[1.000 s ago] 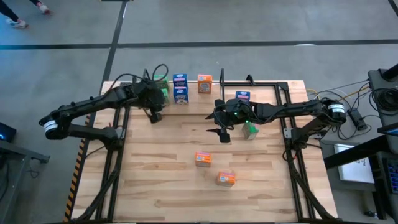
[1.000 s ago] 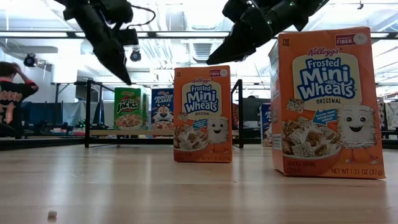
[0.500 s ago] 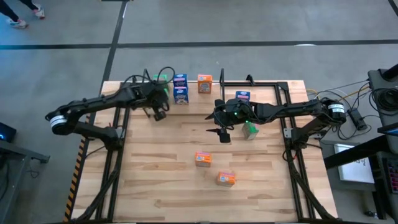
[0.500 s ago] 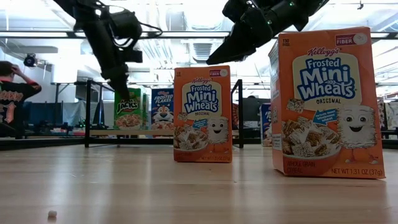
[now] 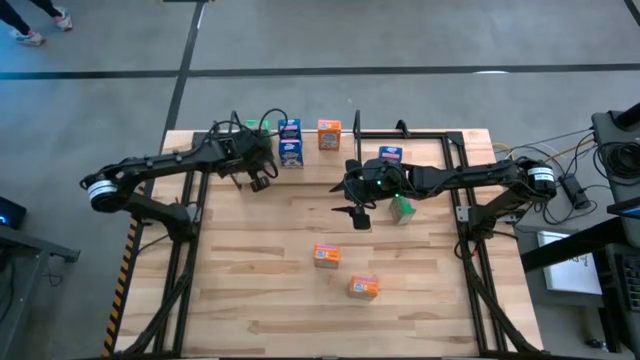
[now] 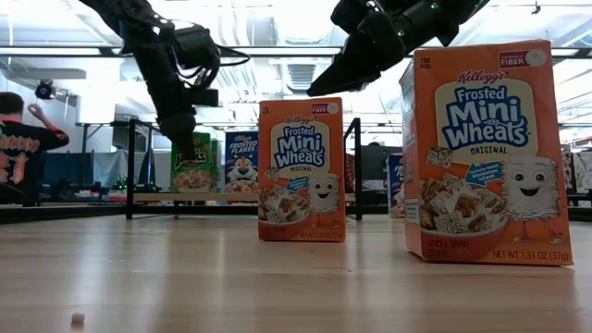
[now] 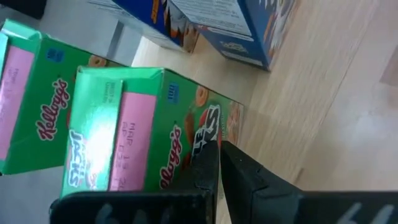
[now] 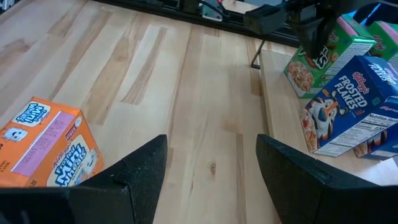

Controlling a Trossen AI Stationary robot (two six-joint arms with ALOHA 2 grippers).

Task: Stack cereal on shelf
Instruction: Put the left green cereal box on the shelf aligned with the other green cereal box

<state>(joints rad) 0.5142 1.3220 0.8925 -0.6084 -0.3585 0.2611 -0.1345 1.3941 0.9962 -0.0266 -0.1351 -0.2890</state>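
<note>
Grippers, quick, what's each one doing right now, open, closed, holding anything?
Left gripper: by the green cereal box at the shelf; fingers closed.
Right gripper: open, empty, above the table.

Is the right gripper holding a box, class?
No. In the right wrist view the right gripper is open with bare table between its fingers; the orange box lies off to one side.

green cereal box (image 5: 262, 128) — half hidden under the left gripper (image 5: 258, 180); its fingertips closed.
</note>
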